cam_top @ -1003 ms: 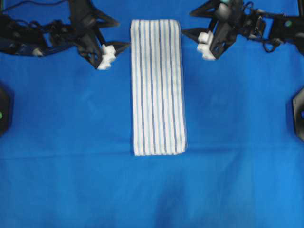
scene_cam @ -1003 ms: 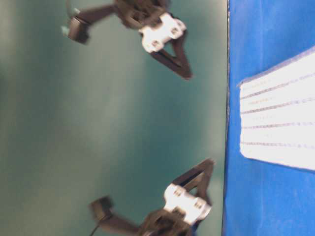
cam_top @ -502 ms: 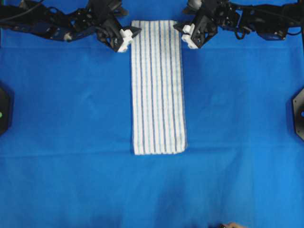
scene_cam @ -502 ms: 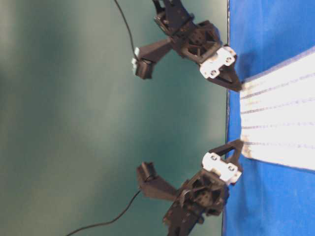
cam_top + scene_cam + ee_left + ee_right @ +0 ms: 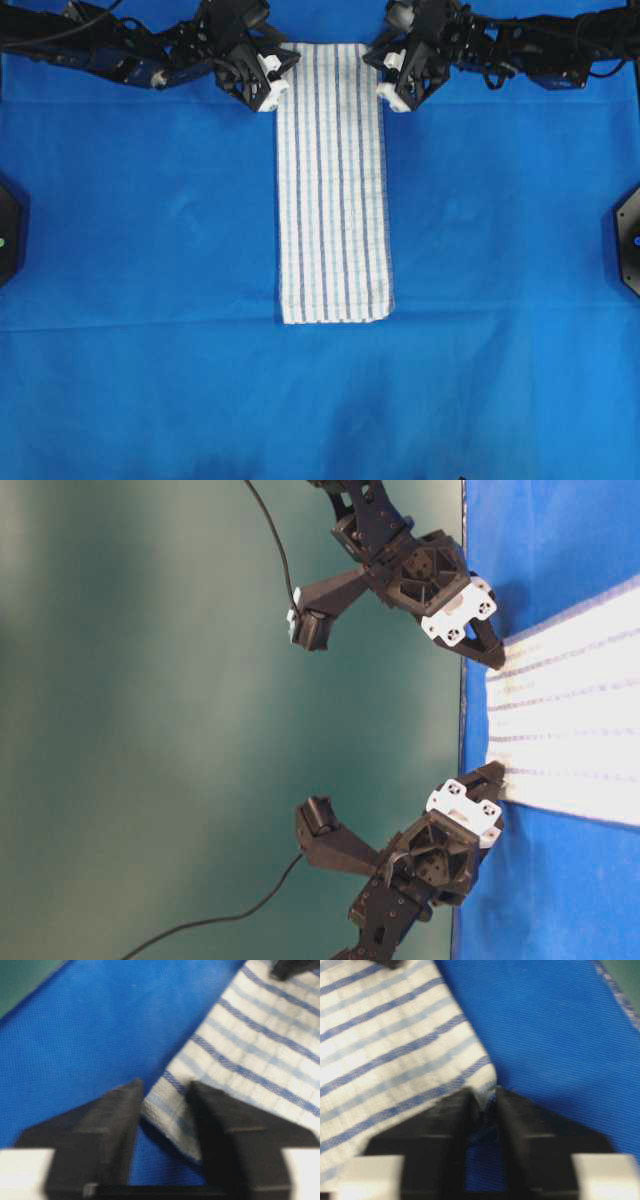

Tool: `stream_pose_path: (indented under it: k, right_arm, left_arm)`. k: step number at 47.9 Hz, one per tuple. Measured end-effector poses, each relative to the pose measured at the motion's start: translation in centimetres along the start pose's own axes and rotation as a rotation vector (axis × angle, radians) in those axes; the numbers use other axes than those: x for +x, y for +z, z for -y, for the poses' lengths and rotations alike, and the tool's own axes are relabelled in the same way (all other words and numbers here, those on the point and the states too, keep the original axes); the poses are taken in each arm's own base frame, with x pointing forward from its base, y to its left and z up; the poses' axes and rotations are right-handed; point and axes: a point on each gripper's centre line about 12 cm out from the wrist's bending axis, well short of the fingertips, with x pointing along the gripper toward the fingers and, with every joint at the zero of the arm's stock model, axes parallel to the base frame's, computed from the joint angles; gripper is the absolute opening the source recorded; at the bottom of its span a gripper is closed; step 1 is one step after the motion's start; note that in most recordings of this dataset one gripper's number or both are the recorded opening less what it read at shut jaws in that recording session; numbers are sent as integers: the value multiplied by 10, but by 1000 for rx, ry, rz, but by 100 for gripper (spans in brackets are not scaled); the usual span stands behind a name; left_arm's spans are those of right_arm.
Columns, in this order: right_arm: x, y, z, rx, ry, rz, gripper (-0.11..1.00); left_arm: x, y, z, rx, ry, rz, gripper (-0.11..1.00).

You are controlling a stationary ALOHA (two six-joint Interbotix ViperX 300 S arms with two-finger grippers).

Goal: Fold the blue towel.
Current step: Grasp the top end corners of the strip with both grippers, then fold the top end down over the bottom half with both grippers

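Note:
The blue towel point(image 5: 335, 190) is a long white strip with blue stripes, lying flat on the blue sheet point(image 5: 150, 250). My left gripper point(image 5: 277, 72) is at its far left corner. In the left wrist view the left gripper point(image 5: 164, 1092) has that corner of the towel point(image 5: 260, 1050) between its fingertips, touching both, slightly raised. My right gripper point(image 5: 385, 75) is at the far right corner. In the right wrist view the right gripper point(image 5: 482, 1095) is pinched narrowly on the tip of the towel point(image 5: 385, 1045).
The plain blue sheet point(image 5: 540, 540) covers the whole table. Black fixtures sit at the left edge point(image 5: 8, 240) and the right edge point(image 5: 628, 240). The towel's near end point(image 5: 335, 318) lies free, mid-table.
Both grippers have come from beside the towel in to its far corners, lowered to the cloth, and closed around the corners.

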Motion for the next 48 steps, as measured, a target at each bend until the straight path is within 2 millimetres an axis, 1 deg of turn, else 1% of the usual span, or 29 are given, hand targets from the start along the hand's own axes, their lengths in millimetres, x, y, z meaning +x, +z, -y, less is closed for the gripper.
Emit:
stream_pose_path:
  k: [1, 4, 6, 20, 26, 37, 41, 48]
  right_arm:
    - [0, 0, -1, -6, 1, -2, 7]
    - [0, -1, -1, 0, 2, -5, 7]
    - [0, -1, -1, 1, 1, -6, 7]
    - [0, -3, 0, 1, -5, -28, 7]
    - [0, -1, 6, 11, -19, -28, 7]
    - [-4, 6, 23, 35, -52, -11, 7]
    - [-5, 10, 25, 35, -57, 1, 7]
    - [-5, 12, 27, 41, -60, 6, 7]
  left_arm:
    - [0, 0, 2, 9, -4, 2, 16]
    - [2, 0, 5, 24, -10, 3, 6]
    - [2, 0, 5, 28, -10, 3, 4]
    - [4, 4, 6, 54, -10, -1, 4]
    - [3, 10, 2, 82, -5, -9, 4]
    - [8, 25, -15, 106, 24, -21, 4]
    - [9, 29, -18, 111, 31, -16, 4]
    - [10, 30, -18, 111, 30, -16, 4]
